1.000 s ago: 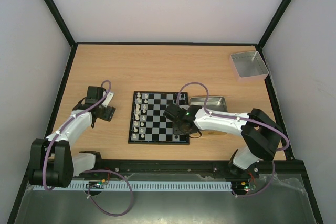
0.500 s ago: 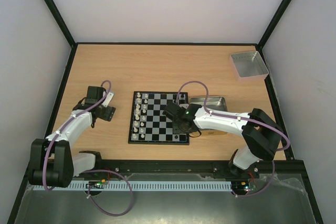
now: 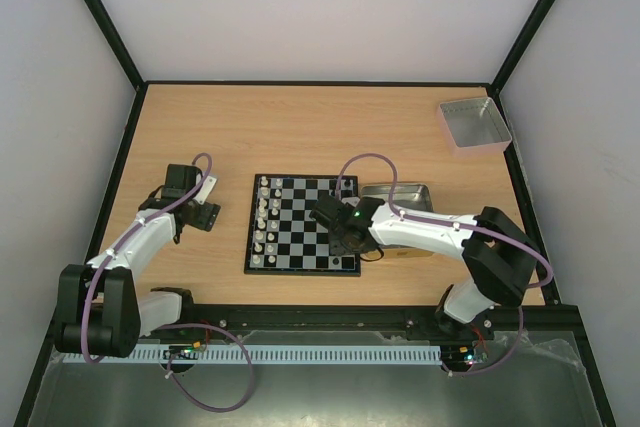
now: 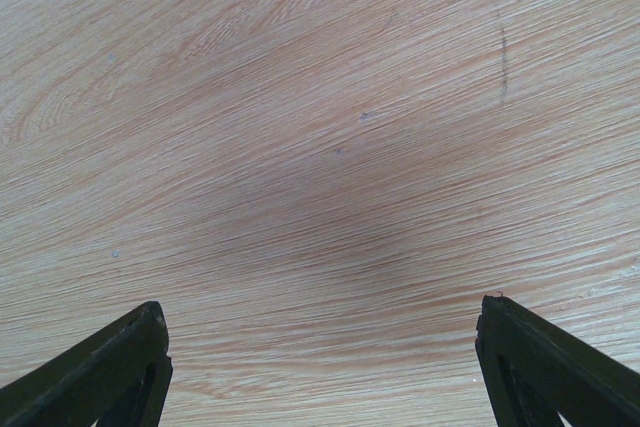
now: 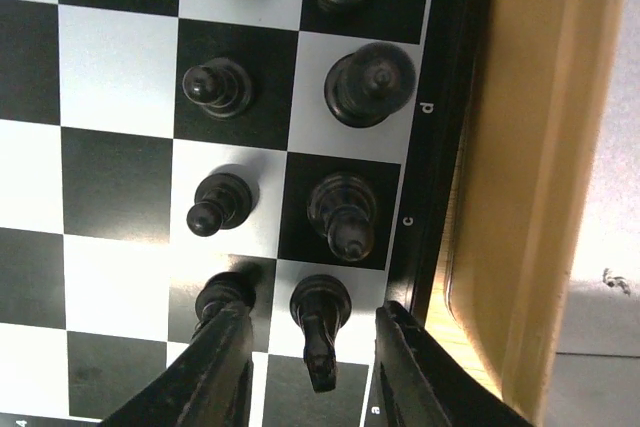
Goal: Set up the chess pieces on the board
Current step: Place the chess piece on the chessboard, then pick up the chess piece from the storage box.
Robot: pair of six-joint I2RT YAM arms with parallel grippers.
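- Board (image 3: 303, 219) lies flat at mid-table, just left of a gold-tan tin (image 3: 408, 194). A grey tray (image 3: 474, 123) sits well apart at the far right corner.
- Whitish pieces (image 3: 266, 223) stand in two files along the board's left side.
- Black pieces fill the right side under the right arm. The right wrist view shows pawns (image 5: 218, 87) in the inner file and taller pieces (image 5: 370, 82) in the edge file by the lettered border.
- Right gripper (image 5: 315, 309) hangs low over the board's near right corner. Its jaws are partly open and straddle a black piece (image 5: 322, 332), possibly a knight, upright on a white edge-file square. A gap shows on both sides of the piece, so there is no grip. The left finger (image 5: 215, 367) overlaps a neighbouring pawn (image 5: 225, 290) in view; contact cannot be judged.
- Left gripper (image 4: 320, 307) hovers over bare wooden tabletop (image 4: 300, 97), well left of the board. Its jaws are spread wide, with nothing between them.
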